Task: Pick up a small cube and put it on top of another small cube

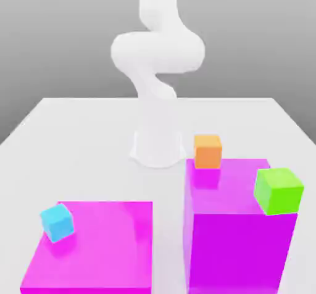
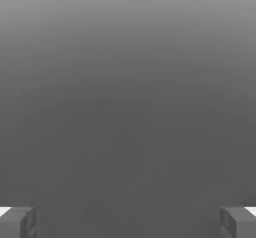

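Note:
My gripper [image 2: 128,223] is open in the hand view, its two grey fingertips [image 2: 17,222] far apart with nothing between them and plain grey background beyond. In the exterior view the white arm [image 1: 157,58] rises from its base at the back of the table and leaves the picture at the top. An orange cube [image 1: 208,151] stands at the far left corner of a tall magenta block [image 1: 237,237]. A green cube [image 1: 279,191] sits at that block's right front edge. A blue cube [image 1: 57,222] rests, slightly turned, on a low magenta platform [image 1: 105,249].
The white table [image 1: 80,132] spreads out around the arm's base [image 1: 158,147]. The tall magenta block and the low platform stand side by side at the front, with a narrow gap between them.

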You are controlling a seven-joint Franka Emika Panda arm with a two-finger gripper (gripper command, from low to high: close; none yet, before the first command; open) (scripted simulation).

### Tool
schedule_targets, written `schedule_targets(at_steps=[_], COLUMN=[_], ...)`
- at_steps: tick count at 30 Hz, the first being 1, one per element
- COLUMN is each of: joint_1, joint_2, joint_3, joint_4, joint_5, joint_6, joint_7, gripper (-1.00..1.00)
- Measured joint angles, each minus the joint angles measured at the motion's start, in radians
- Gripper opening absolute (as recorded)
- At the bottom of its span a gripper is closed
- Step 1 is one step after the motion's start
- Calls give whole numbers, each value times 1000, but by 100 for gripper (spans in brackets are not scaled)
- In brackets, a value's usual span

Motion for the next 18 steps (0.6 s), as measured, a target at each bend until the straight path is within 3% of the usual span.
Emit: schedule_targets(at_steps=[18], joint_1=[387], joint_2=[649], joint_3=[302], joint_4=[-281], joint_5=[268], joint_6=[88], joint_7=[-59], gripper=[0])
